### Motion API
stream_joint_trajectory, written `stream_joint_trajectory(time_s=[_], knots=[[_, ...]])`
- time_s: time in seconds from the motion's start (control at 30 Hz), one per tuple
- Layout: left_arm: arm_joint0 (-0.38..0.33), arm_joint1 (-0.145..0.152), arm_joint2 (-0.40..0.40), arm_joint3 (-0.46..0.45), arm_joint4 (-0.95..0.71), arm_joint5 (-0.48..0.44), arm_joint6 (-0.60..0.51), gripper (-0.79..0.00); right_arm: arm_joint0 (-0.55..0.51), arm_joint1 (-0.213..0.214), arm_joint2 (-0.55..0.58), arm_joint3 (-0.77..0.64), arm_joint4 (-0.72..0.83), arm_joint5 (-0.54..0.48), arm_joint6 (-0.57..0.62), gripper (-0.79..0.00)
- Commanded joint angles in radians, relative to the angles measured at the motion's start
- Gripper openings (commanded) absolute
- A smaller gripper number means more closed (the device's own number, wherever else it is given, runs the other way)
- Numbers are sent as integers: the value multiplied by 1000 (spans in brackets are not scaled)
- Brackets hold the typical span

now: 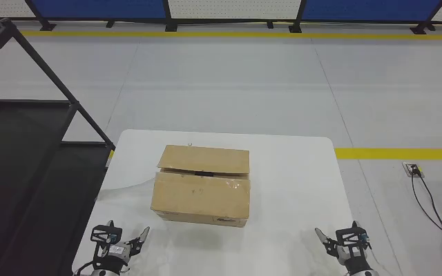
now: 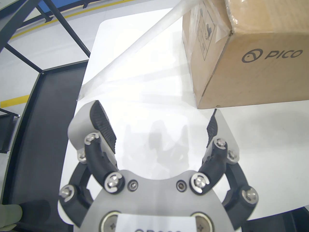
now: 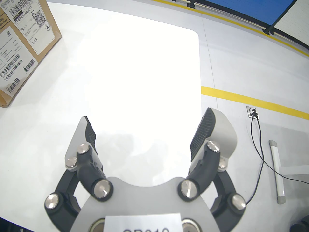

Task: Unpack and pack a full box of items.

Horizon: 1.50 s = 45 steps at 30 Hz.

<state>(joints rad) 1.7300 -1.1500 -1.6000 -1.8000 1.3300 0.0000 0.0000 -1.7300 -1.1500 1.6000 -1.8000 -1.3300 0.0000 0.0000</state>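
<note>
Opening the closed cardboard box (image 1: pixel 201 185), which sits in the middle of the table (image 1: pixel 297 207), seems the step in hand. The left gripper (image 2: pixel 155 112) and right gripper (image 3: pixel 147 117) hang near the front edge, jaws wide and empty. It is better to pull the loose tape strip (image 2: pixel 149 33) away first, then lift the flaps.

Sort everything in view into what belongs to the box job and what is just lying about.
Job: cardboard box, flaps shut, on the white table; clear film strip trailing from its corner; left gripper and right gripper, both open and empty.
Lying about: black rack beside the table; floor socket with its cable; blue panels behind.
</note>
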Motion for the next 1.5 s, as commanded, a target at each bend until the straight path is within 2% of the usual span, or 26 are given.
stream_joint_trajectory(time_s=[0.0, 0.87, 1.07, 1.27, 1.4, 1.47], knots=[[0, 0, 0, 0, 0, 0, 0, -1, 0, 0, 0, 0, 0, 0, 0, -1], [0, 0, 0, 0, 0, 0, 0, -1, 0, 0, 0, 0, 0, 0, 0, -1], [-33, 2, -27, -2, -52, -85, 42, 0, 9, -1, -9, -39, 45, -64, 28, 0], [-71, 6, -71, -19, -130, -182, 48, 0, 47, -2, -25, -124, 128, -153, 123, 0], [-87, 8, -95, -38, -196, -223, -2, 0, 98, -6, -48, -149, 180, -141, 203, 0], [-87, 8, -95, -38, -196, -223, -2, 0, 98, -6, -48, -149, 180, -141, 203, 0]])
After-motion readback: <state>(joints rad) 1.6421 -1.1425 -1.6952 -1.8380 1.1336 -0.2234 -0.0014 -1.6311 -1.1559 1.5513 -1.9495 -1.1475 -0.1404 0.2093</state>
